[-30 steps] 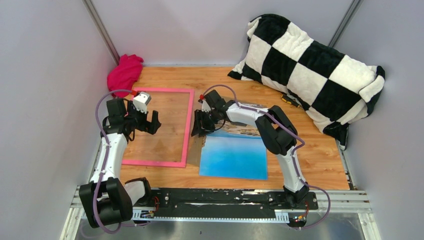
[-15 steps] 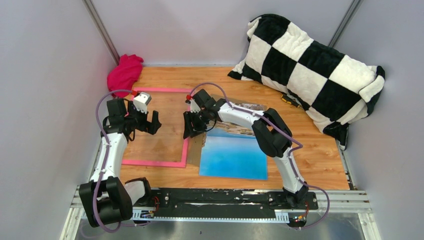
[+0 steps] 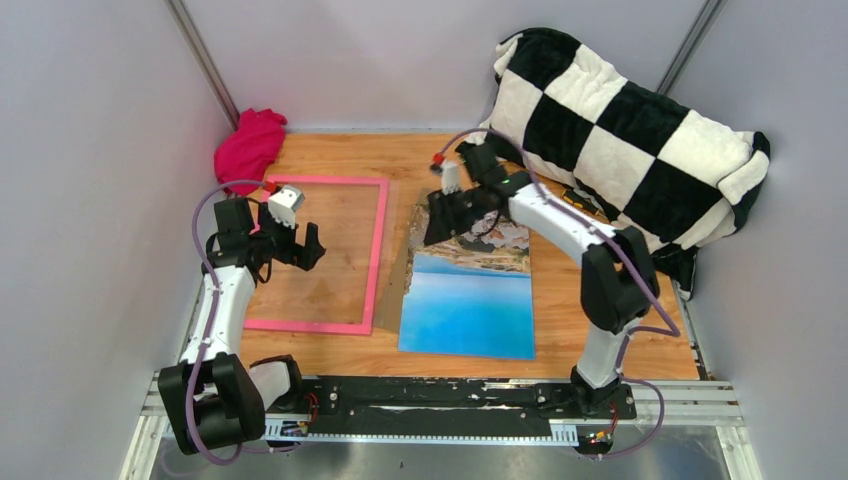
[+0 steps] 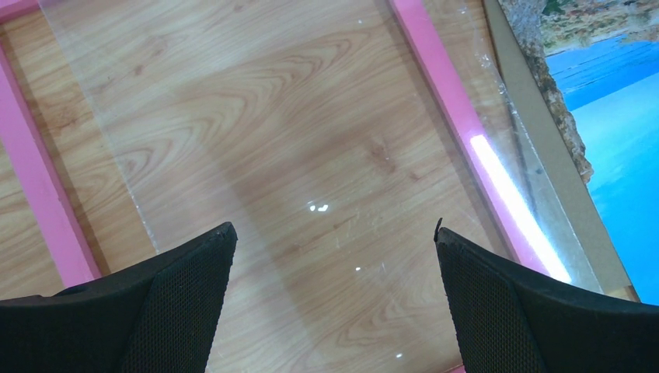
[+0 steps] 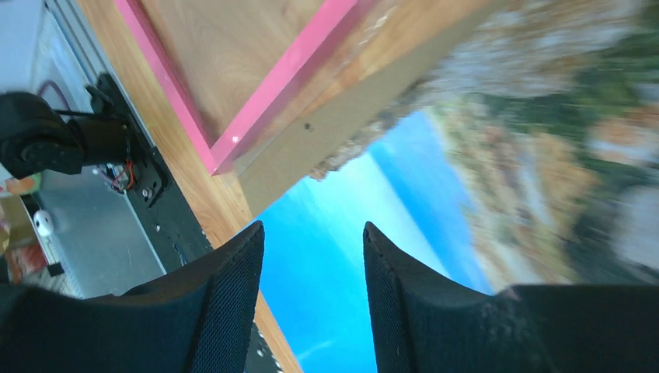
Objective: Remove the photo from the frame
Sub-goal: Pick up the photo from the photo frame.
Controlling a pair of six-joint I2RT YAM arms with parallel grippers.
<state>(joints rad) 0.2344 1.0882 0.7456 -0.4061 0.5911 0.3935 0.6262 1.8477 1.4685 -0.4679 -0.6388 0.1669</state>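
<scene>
The photo (image 3: 467, 310) flat, print up — just beside the frame (image 3: 305, 326)

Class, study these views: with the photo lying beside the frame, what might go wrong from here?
1. The right claw hangs open over the rocky end of the photo; coming down, it might crease or drag the print.
2. The left claw hovers open above the clear sheet lying across the frame, which it might scratch or shift.

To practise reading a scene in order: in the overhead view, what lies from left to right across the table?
Crumpled magenta cloth, thin pink rectangular picture frame, brown cardboard sheet, blue sea-and-sky photo print, black-and-white checkered plush pillow.
</scene>
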